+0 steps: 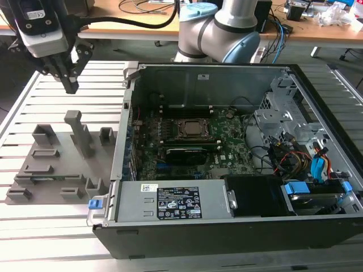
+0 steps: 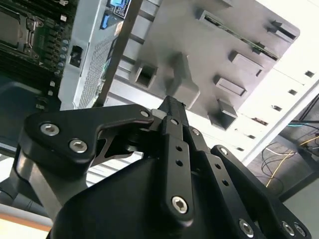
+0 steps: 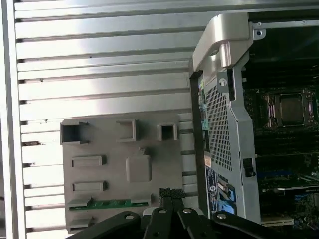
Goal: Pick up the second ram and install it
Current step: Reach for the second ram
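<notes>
Grey plastic plate lies on the slatted metal table, at the exterior view's left of an open computer case. The second ram, a thin green stick, sits in a long slot of that plate, near the edge opposite a row of box-shaped blocks. A tall post and several low blocks stand on the plate around it, and two flat bars lie between the stick and the row of boxes.

The end effector hangs raised above the table, past the plate's block end as the exterior view shows it, touching nothing. Its dark fingers are drawn together at the tips, with nothing between them. In the second wrist view the plate lies just beyond the tips.

The case's metal side wall, with its perforated panel, stands between the plate and the green motherboard. Inside the case are the square processor socket, a black card just beside it, a labelled power supply along the near side, and a tangle of coloured cables toward the exterior view's right. A blue latch sticks out at the case's corner nearest the plate. The arm's base rises behind the case.
</notes>
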### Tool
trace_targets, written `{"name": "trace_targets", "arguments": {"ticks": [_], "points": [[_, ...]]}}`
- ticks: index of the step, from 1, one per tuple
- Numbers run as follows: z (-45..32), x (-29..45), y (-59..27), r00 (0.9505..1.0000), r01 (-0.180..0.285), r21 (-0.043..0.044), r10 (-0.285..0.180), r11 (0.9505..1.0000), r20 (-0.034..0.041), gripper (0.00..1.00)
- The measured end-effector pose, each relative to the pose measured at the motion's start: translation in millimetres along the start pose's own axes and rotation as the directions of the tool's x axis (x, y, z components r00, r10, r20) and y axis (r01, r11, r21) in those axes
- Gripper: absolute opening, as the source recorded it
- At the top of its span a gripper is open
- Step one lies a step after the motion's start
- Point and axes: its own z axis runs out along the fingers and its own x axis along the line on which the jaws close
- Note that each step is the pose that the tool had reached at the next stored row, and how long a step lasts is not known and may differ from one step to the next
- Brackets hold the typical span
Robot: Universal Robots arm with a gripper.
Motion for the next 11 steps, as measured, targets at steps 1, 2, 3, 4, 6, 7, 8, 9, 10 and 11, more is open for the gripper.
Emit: {"name": "trace_targets", "arguments": {"ticks": [1,2,3,4,6,7,8,9,10,11], "points": [[-0.1,5.0,-0.4,1.0000,0.000,-0.0001,0.000,1.0000,0.0000,0.11],[-0.2,9.1,-0.7,1.0000,0.000,-0.0001,0.000,1.0000,0.0001,0.11],[-0.4,14.1,-1.0,1.0000,0.000,0.0000,0.000,1.0000,0.0000,0.11],[-0.5,20.3,-1.5,1.0000,0.000,-0.0001,0.000,1.0000,0.0001,0.11],[-0.8,29.0,-2.2,1.0000,0.000,-0.0001,0.000,1.0000,0.0001,0.11],[-0.9,32.1,-2.4,1.0000,0.000,0.0000,0.000,1.0000,0.0001,0.11],[-1.0,38.7,-2.9,1.0000,0.000,-0.0001,0.000,1.0000,0.0002,0.11],[-1.2,45.6,-3.4,1.0000,0.000,-0.0001,0.000,1.0000,0.0003,0.11],[-1.2,51.6,-3.8,1.0000,0.000,-0.0001,0.000,1.0000,0.0003,0.11],[-1.3,54.5,-4.1,1.0000,0.000,0.0000,0.000,1.0000,0.0002,0.11]]}}
